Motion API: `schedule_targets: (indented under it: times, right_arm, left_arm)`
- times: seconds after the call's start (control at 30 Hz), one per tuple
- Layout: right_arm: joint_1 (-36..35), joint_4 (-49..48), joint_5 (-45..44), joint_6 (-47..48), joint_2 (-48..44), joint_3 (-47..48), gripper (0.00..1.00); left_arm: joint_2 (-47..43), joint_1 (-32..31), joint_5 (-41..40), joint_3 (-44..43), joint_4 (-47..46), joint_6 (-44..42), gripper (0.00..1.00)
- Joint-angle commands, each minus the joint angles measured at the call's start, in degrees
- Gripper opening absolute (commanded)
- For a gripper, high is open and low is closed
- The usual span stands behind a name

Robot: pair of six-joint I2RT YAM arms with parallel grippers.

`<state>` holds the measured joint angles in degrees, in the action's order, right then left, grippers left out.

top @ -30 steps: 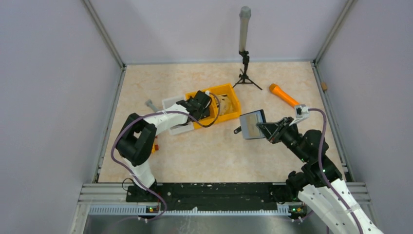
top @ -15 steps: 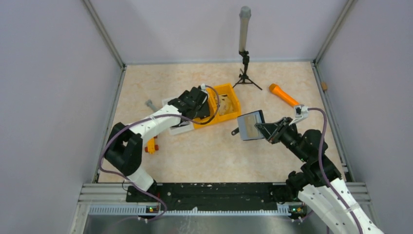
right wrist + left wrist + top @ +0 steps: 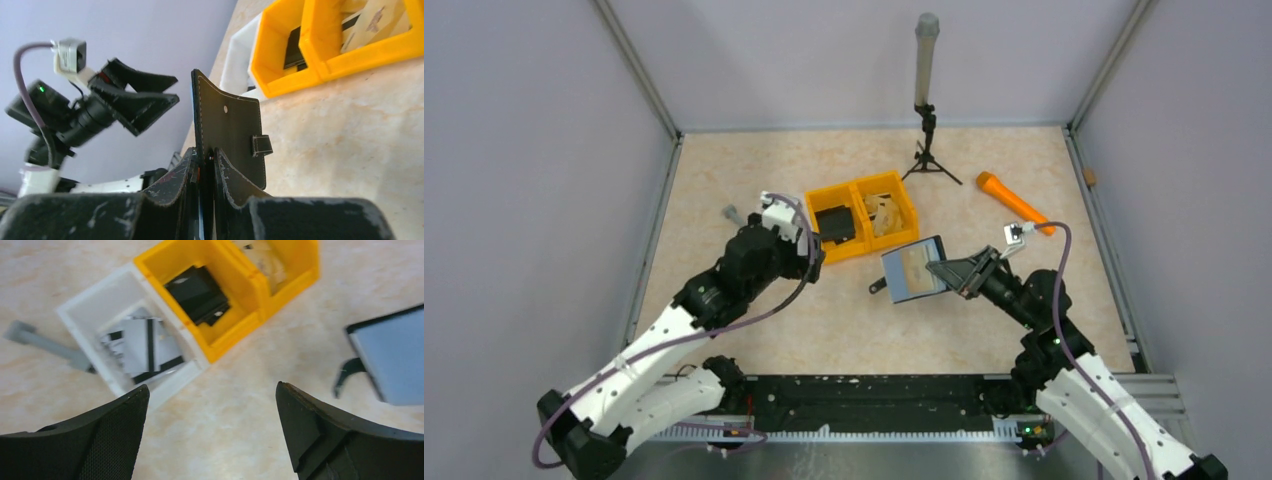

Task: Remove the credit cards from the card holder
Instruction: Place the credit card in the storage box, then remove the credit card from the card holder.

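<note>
My right gripper [image 3: 946,270] is shut on the edge of the card holder [image 3: 912,271], a black folding case held open and raised off the table, its pale grey-blue lining facing up. The right wrist view shows the card holder's [image 3: 231,127] black outer face and strap, upright between the right gripper [image 3: 207,161] fingers. Several credit cards [image 3: 145,346], silvery-grey with black stripes, lie in a white tray [image 3: 90,305]. My left gripper [image 3: 808,250] hovers open and holds nothing, near the tray's front edge. From the left wrist view the left gripper [image 3: 210,390] sits over bare table, with the card holder [image 3: 395,360] at the right.
A yellow two-compartment bin [image 3: 894,232] sits beside the tray and holds a thick black blocky item [image 3: 834,222]. An orange cylinder [image 3: 1009,197] lies at the back right. A small tripod with a grey post [image 3: 924,100] stands at the back. A grey piece [image 3: 734,214] lies left of the tray.
My left gripper opened and drew back from over the bins toward the near left. The right arm carried the card holder a little to the left and nearer.
</note>
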<state>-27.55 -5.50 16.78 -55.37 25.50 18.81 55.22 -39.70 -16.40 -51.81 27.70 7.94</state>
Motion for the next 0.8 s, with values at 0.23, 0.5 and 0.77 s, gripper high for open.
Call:
schedule_targets:
  times: [0.23, 0.5, 0.77]
  right_arm:
    - [0.44, -34.35, 7.86, -21.49, 6.71, -7.00, 0.00]
    - [0.48, -37.28, 11.73, -25.67, 8.31, -3.28, 0.00]
    - [0.48, -37.30, 12.88, -27.40, 8.34, 0.45, 0.00]
  left_arm:
    - [-17.40, 1.97, 34.15, 29.11, -51.63, 29.73, 0.99]
    - [-12.22, 6.11, 45.70, 30.80, -67.80, 38.70, 0.99]
    - [-6.34, 7.54, 49.52, 29.69, -75.52, 44.21, 0.99]
